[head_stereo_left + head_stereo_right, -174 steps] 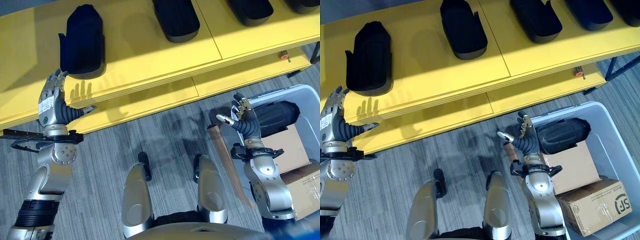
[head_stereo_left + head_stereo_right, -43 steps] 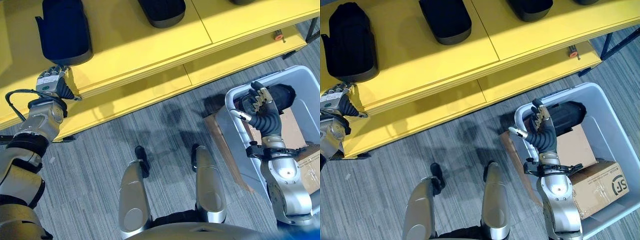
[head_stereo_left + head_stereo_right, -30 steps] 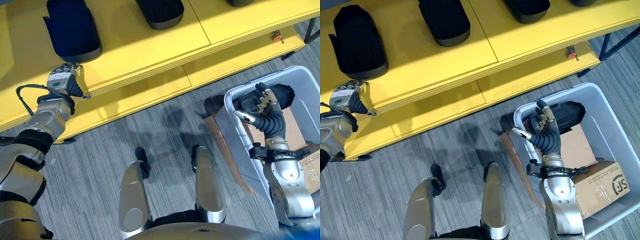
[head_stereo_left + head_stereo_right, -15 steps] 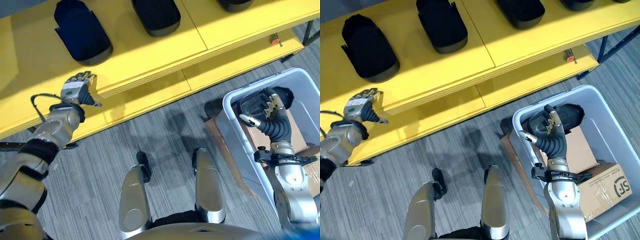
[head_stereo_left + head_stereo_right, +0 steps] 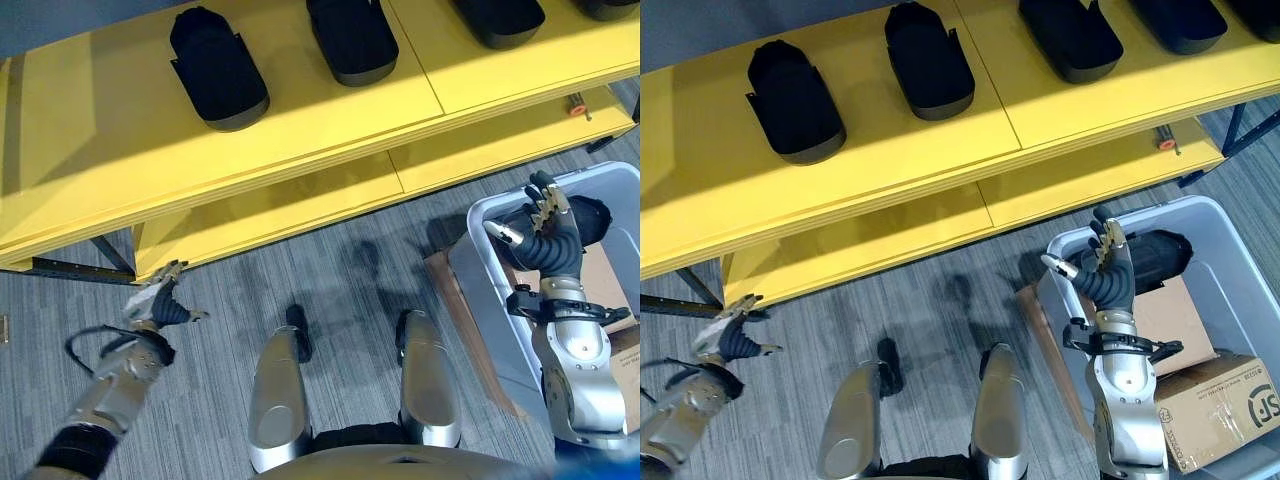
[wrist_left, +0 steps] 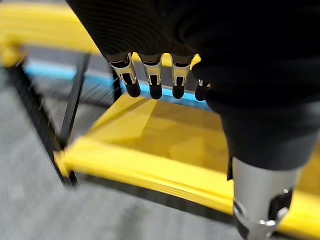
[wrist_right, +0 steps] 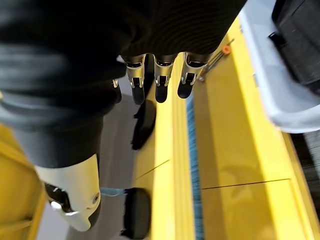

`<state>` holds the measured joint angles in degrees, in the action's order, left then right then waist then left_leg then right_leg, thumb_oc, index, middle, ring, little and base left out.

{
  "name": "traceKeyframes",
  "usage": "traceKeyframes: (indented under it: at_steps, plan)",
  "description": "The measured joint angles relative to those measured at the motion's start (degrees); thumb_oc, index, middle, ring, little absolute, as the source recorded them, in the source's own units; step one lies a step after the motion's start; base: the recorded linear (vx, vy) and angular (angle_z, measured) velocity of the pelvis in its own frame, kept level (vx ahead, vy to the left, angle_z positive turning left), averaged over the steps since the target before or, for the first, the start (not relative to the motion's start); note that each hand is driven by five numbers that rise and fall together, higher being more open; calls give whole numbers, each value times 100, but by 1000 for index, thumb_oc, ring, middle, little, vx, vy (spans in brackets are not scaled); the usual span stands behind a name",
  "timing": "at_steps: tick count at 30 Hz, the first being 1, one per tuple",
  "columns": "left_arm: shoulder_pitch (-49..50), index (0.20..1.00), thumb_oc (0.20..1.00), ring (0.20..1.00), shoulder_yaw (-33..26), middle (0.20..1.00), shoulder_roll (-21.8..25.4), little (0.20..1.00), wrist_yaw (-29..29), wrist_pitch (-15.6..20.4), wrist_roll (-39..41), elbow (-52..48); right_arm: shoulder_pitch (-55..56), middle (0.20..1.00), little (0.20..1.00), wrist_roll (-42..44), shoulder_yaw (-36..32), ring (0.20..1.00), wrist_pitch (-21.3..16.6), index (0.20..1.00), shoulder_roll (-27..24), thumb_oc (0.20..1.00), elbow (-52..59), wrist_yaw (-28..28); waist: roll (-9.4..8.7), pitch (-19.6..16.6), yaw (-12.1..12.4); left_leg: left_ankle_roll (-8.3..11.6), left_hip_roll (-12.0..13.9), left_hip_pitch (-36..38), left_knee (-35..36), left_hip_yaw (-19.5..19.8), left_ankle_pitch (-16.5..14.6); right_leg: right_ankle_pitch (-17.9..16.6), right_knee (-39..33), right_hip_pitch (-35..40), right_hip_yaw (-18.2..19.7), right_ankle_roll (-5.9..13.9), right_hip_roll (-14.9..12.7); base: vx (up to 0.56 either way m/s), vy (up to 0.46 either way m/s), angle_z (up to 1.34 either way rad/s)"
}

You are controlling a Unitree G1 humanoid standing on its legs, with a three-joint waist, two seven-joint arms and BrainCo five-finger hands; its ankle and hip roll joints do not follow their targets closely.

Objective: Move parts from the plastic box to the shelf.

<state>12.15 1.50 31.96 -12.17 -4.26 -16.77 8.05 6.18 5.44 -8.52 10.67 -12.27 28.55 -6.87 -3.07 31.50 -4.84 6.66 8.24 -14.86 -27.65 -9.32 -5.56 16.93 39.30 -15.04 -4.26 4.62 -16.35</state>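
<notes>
While the right hand (image 5: 1102,268) hangs over the far-left part of the grey plastic box (image 5: 1230,245) at about three o'clock in the head views, its fingers stand straight and spread with the thumb out to the side, and they hold nothing. Beneath and just right of the hand, a black part (image 5: 1158,255) lies inside the box against its far wall, beside a flat cardboard sheet (image 5: 1167,318) and a closed cardboard carton (image 5: 1215,408) nearer the robot (whether the hand touches the part cannot be told). The left hand (image 5: 160,302) is low at about eight o'clock, over the grey carpet (image 5: 330,275) in front of the shelf's lower board, with fingers relaxed and slightly splayed and nothing in them; its own wrist view shows the dark fingertips (image 6: 155,91) hanging loose before the yellow shelf edge. The yellow shelf (image 5: 870,150) runs across the twelve o'clock side, and on its upper board several more black parts sit in a row, the leftmost (image 5: 794,100) well apart from either hand. A small orange-tipped object (image 5: 1165,138) lies on the lower board toward two o'clock.
</notes>
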Motion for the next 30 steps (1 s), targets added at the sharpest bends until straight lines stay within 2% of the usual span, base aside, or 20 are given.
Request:
traceKeyframes:
  at_steps: [1,3,4,6,10,11,13,15,18,19,21,28,30]
  plan:
    - [265,1000,1000,1000,-183,1000,-724,1000,111,58,364,-521,-53,1000,1000,0,-48,1000,-6,1000,-1,1000,-47,0,65,-3,29,-58,-4,133,177,3,56,-141,-292,214,-108,15,17,0,0,0]
    - [374,1000,1000,1000,-307,1000,-1590,1000,306,94,971,-576,47,1000,1000,18,-46,1000,-27,1000,-1,1000,-121,31,186,0,85,-113,-13,577,452,-18,99,-270,-667,702,-157,59,64,-27,-51,1]
    - [642,1000,1000,1000,-573,1000,-2716,1000,532,148,1823,-581,134,1000,1000,213,-22,1000,-130,1000,-8,1000,-338,131,283,-22,125,-136,-2,1125,753,-22,121,-394,-1157,1316,-262,55,149,-57,-97,-1]
    - [972,1000,1000,1000,-519,1000,-3215,1000,825,149,2404,-578,229,1000,1000,289,-22,1000,-158,1000,-13,1000,-514,232,335,-52,150,-132,46,1516,1050,-33,200,-526,-1571,1769,-294,44,278,-74,-96,-4]
    - [1256,1000,1000,1000,-285,1000,-3284,1000,1235,111,3241,-650,262,1000,1000,338,-25,1000,-304,1000,-72,1000,-684,409,477,-92,199,-132,124,2136,1702,-102,500,-850,-2268,2385,-323,44,539,-71,-80,-10]
    - [1224,1000,1000,1000,-289,1000,-3253,1000,1271,111,3335,-658,260,1000,1000,339,-21,1000,-324,1000,-118,1000,-743,436,510,-97,205,-104,164,2242,1772,-114,518,-844,-2307,2445,-324,35,553,-77,-121,-1]
    - [1217,1000,1000,1000,-361,1000,-3385,1000,1451,93,3765,-877,357,1000,1000,339,-7,1000,-332,1000,-240,1000,-828,527,730,-671,237,-71,177,2403,2421,-115,766,-1018,-2776,2565,-375,9,694,-109,-122,-2]
    - [1260,1000,1000,1000,-374,1000,-3377,1000,1489,93,3902,-965,362,1000,1000,340,28,1000,-415,1000,-252,1000,-987,634,859,-1135,250,-77,178,2539,2783,-118,968,-1109,-2970,2604,-413,31,772,-124,-100,0]
    - [1406,1000,1000,1000,-393,1000,-3336,1000,1606,99,3984,-970,469,1000,1000,340,51,1000,-458,1000,-265,1000,-1517,724,945,-1853,279,-93,185,2585,3147,-134,1087,-1142,-3221,2578,-444,20,841,-106,-83,0]
    - [1442,1000,1000,1000,-383,1000,-3339,1000,1610,99,3985,-931,498,1000,1000,340,65,1000,-455,1000,-265,1000,-1746,750,978,-1994,268,-107,185,2584,3200,-140,1122,-1150,-3261,2572,-443,24,852,-103,-104,-2]
    - [1501,1000,1000,1000,-376,1000,-3371,1000,1642,89,3980,-890,651,1000,1000,339,65,1000,-421,1000,-297,1000,-1848,828,1015,-2127,258,-115,196,2588,3302,-153,1158,-1190,-3352,2541,-440,31,865,-110,-105,-3]
    - [1480,1000,1000,1000,-425,1000,-3367,1000,1668,89,3977,-883,745,1000,1000,345,95,1000,-425,1000,-343,1000,-1876,917,968,-2397,204,-112,184,2580,3322,-232,1146,-1230,-3502,2548,-365,57,837,-47,-85,-6]
    - [1477,1000,1000,1000,-404,1000,-3329,1000,1667,89,3978,-884,744,1000,1000,348,85,1000,-449,1000,-361,1000,-1875,978,1002,-2444,124,-111,183,2590,3323,-264,1140,-1240,-3521,2541,-315,73,832,-34,-115,-10]
